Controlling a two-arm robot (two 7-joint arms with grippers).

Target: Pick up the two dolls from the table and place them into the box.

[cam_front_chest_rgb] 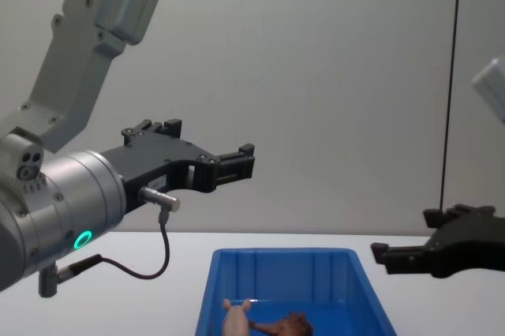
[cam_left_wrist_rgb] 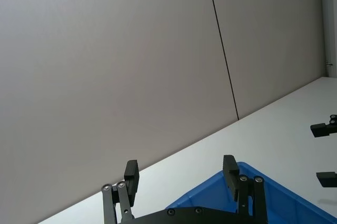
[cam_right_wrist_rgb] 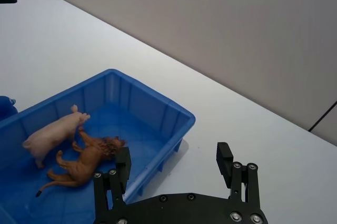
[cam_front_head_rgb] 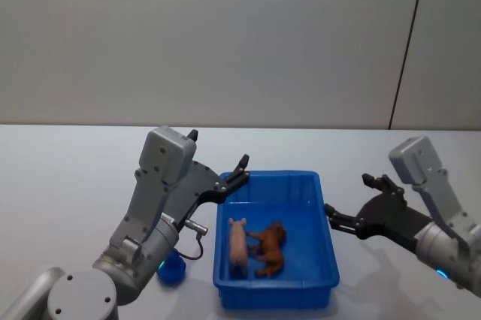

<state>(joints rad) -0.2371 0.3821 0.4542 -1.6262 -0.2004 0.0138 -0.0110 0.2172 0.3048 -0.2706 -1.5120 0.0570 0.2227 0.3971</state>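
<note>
L gripper [cam_front_head_rgb: 234, 172], R gripper [cam_front_head_rgb: 349, 196] spread wide, empty; dolls [cam_front_head_rgb: 269, 252] in box [cam_front_head_rgb: 278, 175]

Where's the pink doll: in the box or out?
In. The pink doll lies on the box floor beside the brown doll, inside its walls.

Even soft light, faint shadows, sharp

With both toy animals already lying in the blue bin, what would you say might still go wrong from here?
The open left gripper hangs above the bright blue plastic bin at its far left corner; a low swing back might clip the rim. The open right gripper sits just off the bin's right wall and may nudge it. The small rounded blue object beside the left arm could get knocked.
</note>
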